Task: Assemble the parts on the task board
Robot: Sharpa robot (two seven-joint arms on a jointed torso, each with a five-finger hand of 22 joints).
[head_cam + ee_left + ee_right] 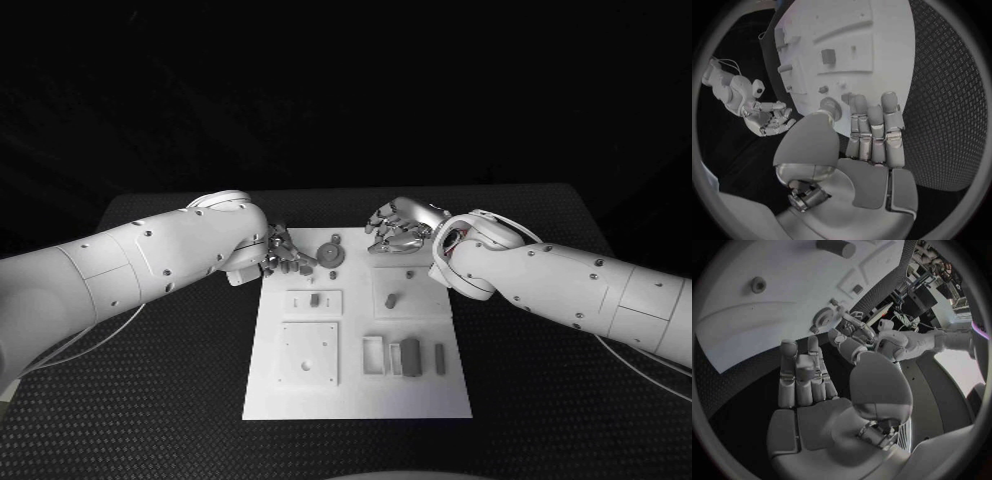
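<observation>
Left hand [284, 255] sits over the far-left corner of the task board [433, 390], fingers straight and side by side in the left wrist view, nothing in the palm; whether the fingertips touch the board can't be told.

Just right of that hand, at the board's far edge, lies a round grey disc part [332, 254] with a small piece [336, 238] just beyond it.

Mid-board: a small oblong plate with one grey block between two slots [313, 300], and right of it a plate with two grey pieces [392, 297]. Near half: a larger square plate [310, 352], then a cluster of upright grey parts [410, 356] to its right.

Right hand [400, 226] hangs over the board's far-right corner, fingers loosely curled, holding nothing visible.

Surface is a black textured table [144, 400]; the background is dark.
</observation>
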